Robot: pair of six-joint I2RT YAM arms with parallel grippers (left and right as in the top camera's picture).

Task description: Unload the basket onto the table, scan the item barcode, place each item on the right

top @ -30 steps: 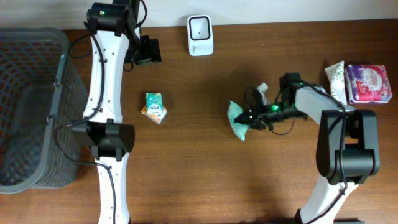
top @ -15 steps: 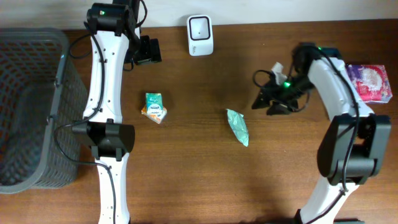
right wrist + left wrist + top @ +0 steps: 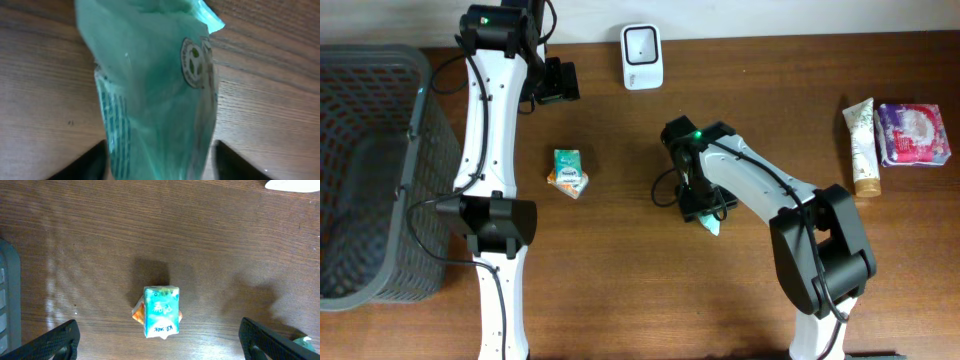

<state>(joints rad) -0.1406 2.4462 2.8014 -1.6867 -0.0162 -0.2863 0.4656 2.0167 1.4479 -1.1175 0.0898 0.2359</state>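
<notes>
Right fingers (image 3: 82, 165) returned, spread astride green packet (image 3: 155, 90); left fingers (image 3: 57, 340) wide above carton (image 3: 161, 311).

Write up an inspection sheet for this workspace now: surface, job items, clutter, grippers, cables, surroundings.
Surface: brown wooden table, no spills seen.
Job's things: green pouch lying mid-table; white scanner at the far edge.
Clutter: small teal carton; tube beside purple packet.
Grippers: left gripper open, hanging above the carton; right gripper open, fingers either side of the pouch.
Cables: black cable loops along the left arm.
Surroundings: grey mesh basket beside the left arm; pale wall behind.
</notes>
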